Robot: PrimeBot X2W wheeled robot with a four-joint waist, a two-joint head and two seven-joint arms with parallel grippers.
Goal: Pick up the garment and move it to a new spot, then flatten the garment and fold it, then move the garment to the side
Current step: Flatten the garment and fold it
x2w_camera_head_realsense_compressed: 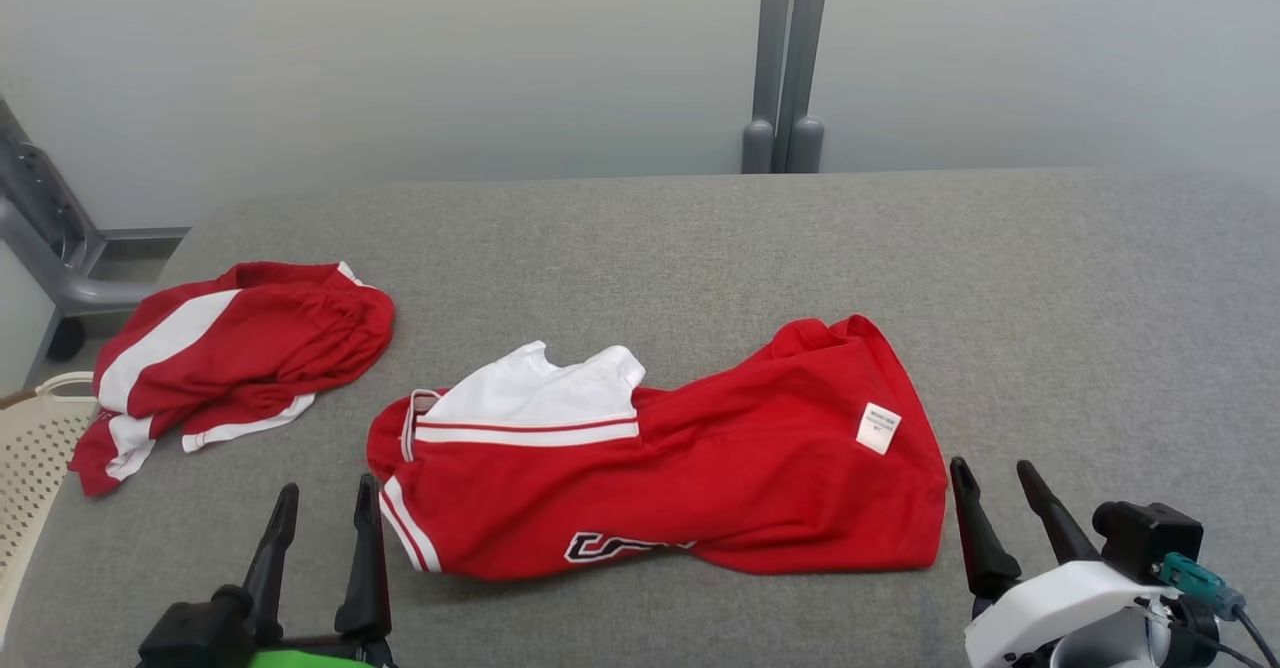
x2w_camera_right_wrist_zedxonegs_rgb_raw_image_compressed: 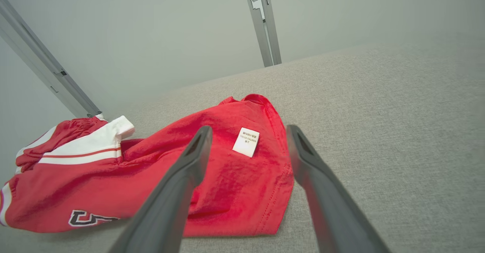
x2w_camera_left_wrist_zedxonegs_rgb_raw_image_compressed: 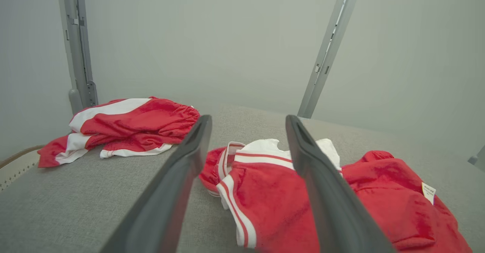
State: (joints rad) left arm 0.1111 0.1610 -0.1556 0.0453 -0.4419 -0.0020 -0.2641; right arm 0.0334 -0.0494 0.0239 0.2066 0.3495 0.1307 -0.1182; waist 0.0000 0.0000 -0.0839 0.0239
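We saw the red garment lying rumpled on the grey table just ahead of us, its white tag facing up. Our left gripper hung by its striped end and our right gripper just off the other end, both with jaws spread wide and gripping nothing.

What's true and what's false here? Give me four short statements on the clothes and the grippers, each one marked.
1. The left gripper and right gripper are both open and hold nothing. True.
2. The red garment in the middle is neatly folded. False: it lies rumpled and unfolded.
3. A second red and white garment lies at the left of the table. True.
4. The white label sits at the red garment's left end. False: it is near the right end.
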